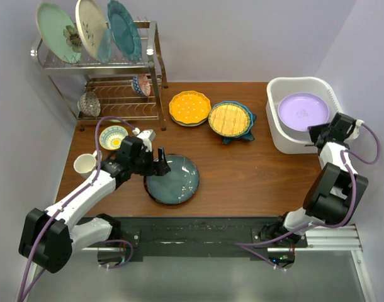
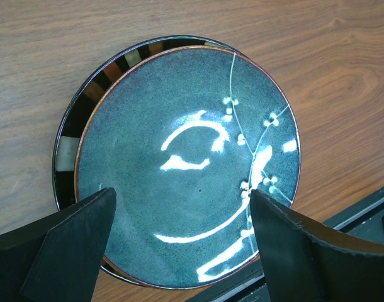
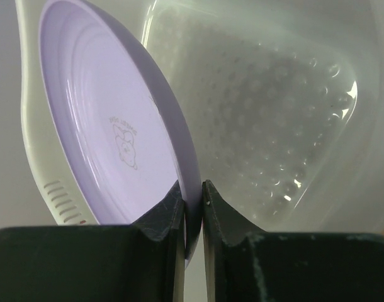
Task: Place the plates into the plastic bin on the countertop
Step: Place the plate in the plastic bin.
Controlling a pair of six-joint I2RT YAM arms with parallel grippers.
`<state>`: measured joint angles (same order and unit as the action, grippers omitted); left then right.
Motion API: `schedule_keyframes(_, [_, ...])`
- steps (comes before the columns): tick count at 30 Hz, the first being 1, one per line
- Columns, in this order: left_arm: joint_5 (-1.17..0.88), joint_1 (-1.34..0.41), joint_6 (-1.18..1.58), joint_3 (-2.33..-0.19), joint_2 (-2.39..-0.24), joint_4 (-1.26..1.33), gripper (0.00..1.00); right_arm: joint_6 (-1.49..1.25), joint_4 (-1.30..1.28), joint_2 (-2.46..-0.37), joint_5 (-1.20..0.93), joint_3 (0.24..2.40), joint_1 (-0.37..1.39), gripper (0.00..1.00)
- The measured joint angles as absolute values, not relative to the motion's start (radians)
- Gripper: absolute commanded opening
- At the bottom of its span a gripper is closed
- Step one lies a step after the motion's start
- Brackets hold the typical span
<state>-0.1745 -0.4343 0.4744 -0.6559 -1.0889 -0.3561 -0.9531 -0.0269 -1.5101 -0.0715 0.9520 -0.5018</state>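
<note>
Though one lilac plate [image 1: 303,112] in bin [image 1: 275,131], two yellow plates [image 1: 189,107] [image 1: 229,119] outside

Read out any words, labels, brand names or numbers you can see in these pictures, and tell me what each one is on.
The lilac plate: a faint stamp at the middle of the face that shows. It looks like a short line of letters over a small figure, too blurred to read in the right wrist view and only a smudge from the top.
Nothing else in any view carries text that can be read.
</note>
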Motion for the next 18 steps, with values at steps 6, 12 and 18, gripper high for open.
schedule_keyframes(6, [-0.175, -0.434, 0.474, -0.656, -1.089, -0.356, 0.92, -0.945, -0.010, -1.529, -0.094, 0.965, -0.497, 0.31])
schedule_keyframes(12, [-0.175, -0.434, 0.474, -0.656, -1.089, -0.356, 0.92, -0.941, -0.002, -1.533, -0.101, 0.970, -0.496, 0.40])
schedule_keyframes(18, [-0.175, -0.434, 0.474, -0.656, -1.089, -0.356, 0.92, -0.938, 0.001, -1.533, -0.116, 0.980, -0.496, 0.54])
